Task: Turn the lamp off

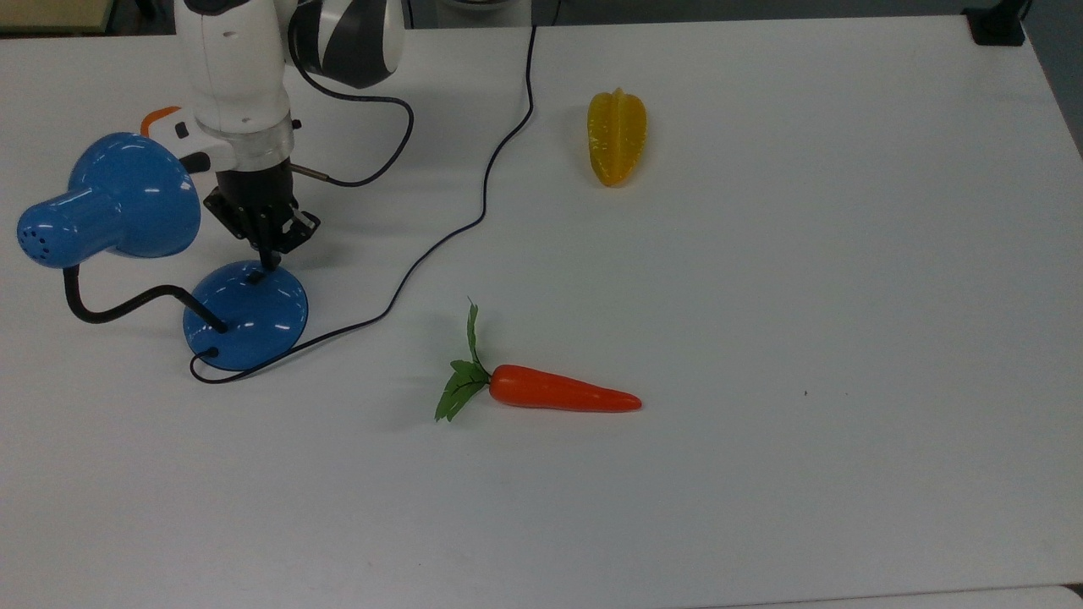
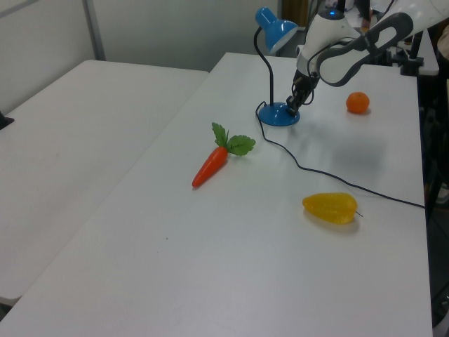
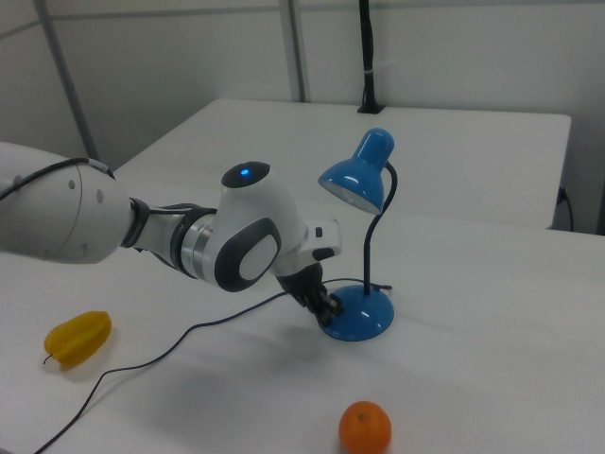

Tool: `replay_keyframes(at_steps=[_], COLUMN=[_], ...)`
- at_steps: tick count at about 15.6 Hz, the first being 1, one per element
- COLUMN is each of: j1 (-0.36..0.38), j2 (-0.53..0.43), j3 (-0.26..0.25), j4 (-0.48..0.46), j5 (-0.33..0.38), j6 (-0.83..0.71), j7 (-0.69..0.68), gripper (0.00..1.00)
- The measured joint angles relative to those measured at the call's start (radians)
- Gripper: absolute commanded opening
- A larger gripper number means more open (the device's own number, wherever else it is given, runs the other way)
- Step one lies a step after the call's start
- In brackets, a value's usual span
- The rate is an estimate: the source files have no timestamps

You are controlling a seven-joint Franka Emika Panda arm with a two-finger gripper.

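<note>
Pincer (image 1: 269, 260) above lamp (image 1: 245, 315) base — shade unlit.

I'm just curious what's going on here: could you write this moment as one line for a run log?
lamp: unlit | claw: shut, tip at lamp base by switch | carrot, starfruit, orange: untouched on table

Even, dim room light; shadows soft, faint.
</note>
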Motion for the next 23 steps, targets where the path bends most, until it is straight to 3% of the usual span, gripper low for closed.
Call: replay_keyframes(at_steps=[3, 7, 13, 17, 19, 21, 22, 23], j1=[0.035, 0.123, 0.26, 0.323, 0.346, 0.361, 0.362, 0.362], j2=[-0.019, -0.117, -0.26, -0.356, -0.394, -0.413, -0.416, -0.415], j3=[0.002, 0.006, 0.014, 0.016, 0.015, 0.014, 0.014, 0.011], j4=[0.002, 0.015, 0.135, 0.178, 0.182, 0.182, 0.182, 0.182], j5=[0.0, 0.0, -0.016, -0.017, -0.017, -0.014, -0.01, -0.008], j6=[-0.122, -0.328, -0.67, -0.794, -0.842, -0.874, -0.878, -0.88], j7=[0.003, 0.006, 0.007, -0.01, -0.028, -0.031, -0.032, -0.032], gripper=[0.0, 0.0, 0.0, 0.0, 0.17, 0.7, 0.91, 0.93])
